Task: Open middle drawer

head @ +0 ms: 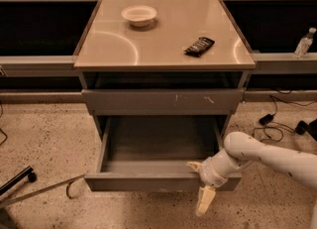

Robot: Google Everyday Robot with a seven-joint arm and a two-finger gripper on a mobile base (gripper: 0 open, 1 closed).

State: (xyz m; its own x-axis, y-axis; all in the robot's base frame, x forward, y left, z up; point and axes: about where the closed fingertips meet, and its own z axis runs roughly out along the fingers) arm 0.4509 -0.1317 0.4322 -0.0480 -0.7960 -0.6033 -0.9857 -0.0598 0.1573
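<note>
1. Middle drawer [158, 143]: stands pulled well out from the cabinet, under the scratched front [158, 101]. Its grey box interior is in plain sight and nothing shows inside.
2. Gripper [199, 182]: sits at the right end of the drawer's front panel. The claw is spread wide. One finger lies at the panel's top lip, the other hangs below and in front. It does not look clamped on anything.
3. Handling, as a judgement: rigid panel-built box on slides, probably light while it carries nothing. The plain flat front is smooth and offers no handle.
4. Hold, as a judgement: the top lip of the front is the only purchase. A hook near mid-width would pull straighter than the right corner, which may rack the box.
5. Writing: none legible. The white marks on the upper front are scratches. The dark packet [199, 46] near the bowl [139, 15] on the cabinet top [163, 59] shows no readable print, and the bottle [303, 42] label is unreadable.
</note>
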